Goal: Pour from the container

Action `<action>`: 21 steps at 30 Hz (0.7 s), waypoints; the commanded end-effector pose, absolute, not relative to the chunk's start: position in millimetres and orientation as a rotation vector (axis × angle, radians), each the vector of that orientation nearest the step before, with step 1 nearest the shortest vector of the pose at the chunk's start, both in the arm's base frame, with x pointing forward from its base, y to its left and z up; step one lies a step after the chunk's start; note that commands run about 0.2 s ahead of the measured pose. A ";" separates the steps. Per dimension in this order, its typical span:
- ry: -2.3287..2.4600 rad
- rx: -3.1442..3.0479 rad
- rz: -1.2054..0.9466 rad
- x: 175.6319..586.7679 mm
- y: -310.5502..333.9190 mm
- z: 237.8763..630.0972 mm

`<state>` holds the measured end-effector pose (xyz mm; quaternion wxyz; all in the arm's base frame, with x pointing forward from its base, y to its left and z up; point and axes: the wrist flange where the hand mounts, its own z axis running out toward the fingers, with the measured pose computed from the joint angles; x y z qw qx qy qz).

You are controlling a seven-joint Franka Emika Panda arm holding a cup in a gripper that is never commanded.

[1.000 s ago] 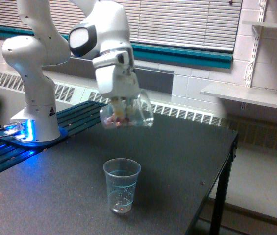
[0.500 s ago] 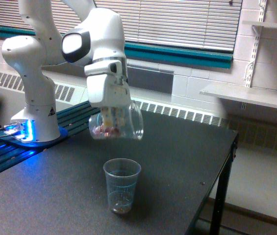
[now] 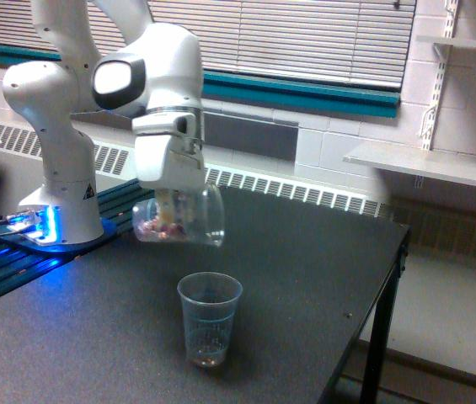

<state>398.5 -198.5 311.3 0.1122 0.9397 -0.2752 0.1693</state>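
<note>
A dark speckled desk [image 3: 305, 252] stands before a window with closed blinds [image 3: 305, 38] and a radiator grille along the wall. At the exterior view's left the white arm's base [image 3: 61, 210] sits on the slatted bench beside the desk, lit blue at its foot. The arm bends over and down, its pincer [image 3: 170, 198] pinching the container [image 3: 179, 217], which hangs tipped on its side in the air, pinkish pieces inside. Below, slightly right, a smaller clear cup [image 3: 209, 318] stands upright, apart. A shelf [image 3: 427, 164] juts out at right.

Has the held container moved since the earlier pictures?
Yes. The container has shifted toward the exterior view's left, away from above the standing cup.
</note>
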 end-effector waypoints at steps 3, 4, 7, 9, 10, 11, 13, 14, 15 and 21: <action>-0.853 2.721 0.473 377.5 -206.9 316.0; -0.850 2.720 0.470 376.7 -207.0 316.2; -0.850 2.717 0.468 376.1 -206.0 316.6; -0.845 2.719 0.469 377.0 -204.9 317.2; -0.841 2.720 0.470 377.7 -204.5 317.6; -0.837 2.720 0.471 378.5 -204.3 318.0; -0.829 2.720 0.472 380.2 -204.6 318.9; -0.827 2.718 0.472 381.0 -204.9 319.4; -0.827 2.717 0.472 381.8 -205.1 319.6; -0.812 2.710 0.459 387.8 -206.3 319.6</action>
